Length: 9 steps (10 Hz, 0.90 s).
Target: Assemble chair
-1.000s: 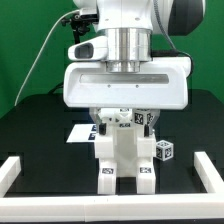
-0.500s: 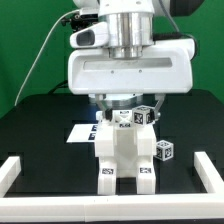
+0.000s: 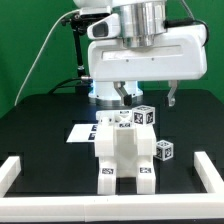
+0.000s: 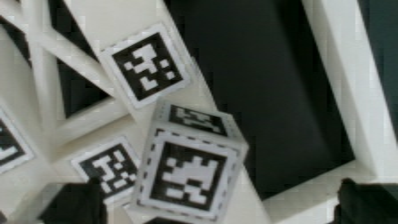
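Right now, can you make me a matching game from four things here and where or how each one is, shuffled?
1 hand
2 nearer small cube
3 marker board
4 border rail

A flat, at the exterior view's left of the joined parts
B open, above the parts
C along the table edge
D at the exterior view's right of the joined parts

Pairs: 1-B, 2-D, 3-A, 4-C

Glossy white blocky plastic chair parts (image 4: 22, 70) lay close beneath the camera on the matte black table (image 4: 267, 90), slightly blurred. Black-and-white square tags (image 4: 107, 170) marked several faces. A small white tagged cube (image 4: 192, 160) showed two faces beside a tagged flat white panel (image 4: 151, 60).
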### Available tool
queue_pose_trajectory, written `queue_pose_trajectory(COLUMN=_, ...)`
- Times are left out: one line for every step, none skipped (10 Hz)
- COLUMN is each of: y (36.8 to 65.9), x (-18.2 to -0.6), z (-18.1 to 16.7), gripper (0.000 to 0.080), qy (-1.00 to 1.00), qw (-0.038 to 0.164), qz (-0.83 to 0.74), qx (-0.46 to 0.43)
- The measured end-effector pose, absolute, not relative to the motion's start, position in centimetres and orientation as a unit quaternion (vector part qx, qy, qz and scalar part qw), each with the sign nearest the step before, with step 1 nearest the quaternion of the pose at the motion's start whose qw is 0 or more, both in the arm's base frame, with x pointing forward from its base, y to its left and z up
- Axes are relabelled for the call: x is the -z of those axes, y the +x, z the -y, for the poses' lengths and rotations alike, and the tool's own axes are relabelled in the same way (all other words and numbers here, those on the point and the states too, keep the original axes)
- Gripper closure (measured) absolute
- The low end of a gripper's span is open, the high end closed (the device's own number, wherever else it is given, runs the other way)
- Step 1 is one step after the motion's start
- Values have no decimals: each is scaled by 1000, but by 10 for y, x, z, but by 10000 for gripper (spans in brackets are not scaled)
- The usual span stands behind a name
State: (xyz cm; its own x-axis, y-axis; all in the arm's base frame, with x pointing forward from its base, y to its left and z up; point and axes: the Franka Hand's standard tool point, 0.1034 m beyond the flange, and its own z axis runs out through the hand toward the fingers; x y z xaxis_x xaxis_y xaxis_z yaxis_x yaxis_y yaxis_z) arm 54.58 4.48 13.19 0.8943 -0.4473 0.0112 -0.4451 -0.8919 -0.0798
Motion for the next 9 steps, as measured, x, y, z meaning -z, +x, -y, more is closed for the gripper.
queue_pose_trajectory(y=549, x=-127, z=-41, gripper=150, qy=-970, qw=36, qz=-239, qx=12)
queue_pose_trajectory(y=551, x=-124, z=-38, gripper=150, qy=-970, qw=34, qz=-241, qx=11)
queue_pose_trajectory(y=550, x=-123, z=-39, gripper=150, qy=-970, qw=34, qz=-240, qx=11)
queue_pose_trajectory(y=550, x=-123, z=-39, gripper=150, qy=-970, qw=34, qz=-240, qx=10)
queue_pose_trajectory(y=550, x=-123, z=-39, gripper=150, qy=-970, qw=34, qz=-240, qx=10)
queue_pose_trajectory(y=549, x=-122, z=-39, gripper=150, qy=-967, qw=33, qz=-251, qx=9)
queue_pose_trajectory(y=545, x=-119, z=-38, gripper=150, qy=-957, qw=32, qz=-289, qx=5)
queue_pose_trajectory(y=542, x=-117, z=-40, gripper=150, qy=-949, qw=31, qz=-314, qx=7)
queue_pose_trajectory(y=542, x=-117, z=-39, gripper=150, qy=-950, qw=31, qz=-310, qx=7)
